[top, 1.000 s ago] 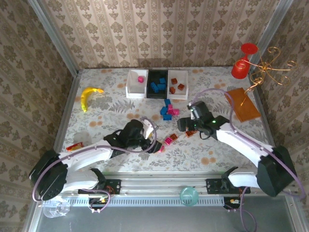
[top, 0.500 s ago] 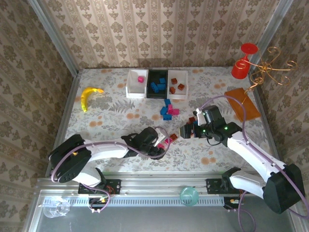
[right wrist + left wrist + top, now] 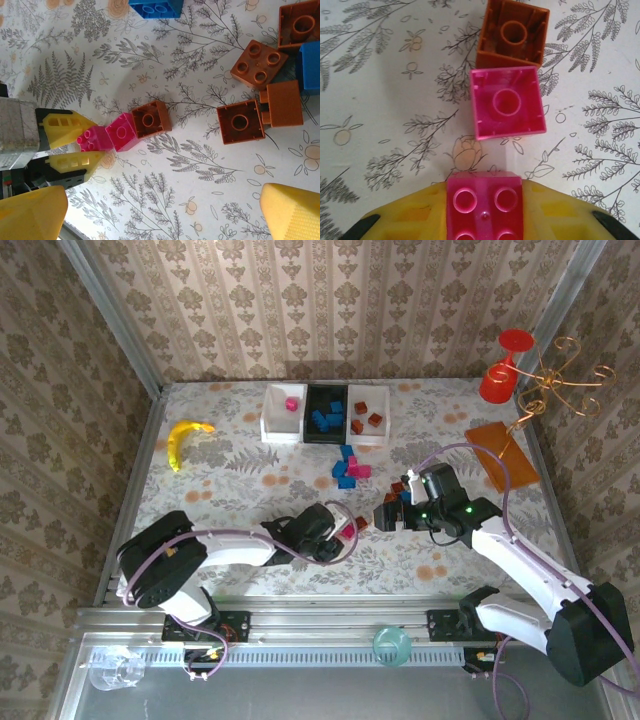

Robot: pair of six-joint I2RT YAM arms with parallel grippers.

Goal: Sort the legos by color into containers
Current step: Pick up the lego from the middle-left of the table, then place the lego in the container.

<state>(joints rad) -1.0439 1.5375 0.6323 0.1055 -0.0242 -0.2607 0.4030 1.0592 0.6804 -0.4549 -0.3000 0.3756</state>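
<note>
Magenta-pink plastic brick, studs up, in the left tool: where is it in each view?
Top external: the studs-up magenta-pink plastic brick is lower centre, in the left tool.
Left wrist: bottom centre, between the yellow fingers.
Right wrist: left of centre, between the same fingers.
Shared landmark: the hollow-side-up orange-brown plastic brick, farther out in line with it.
</note>
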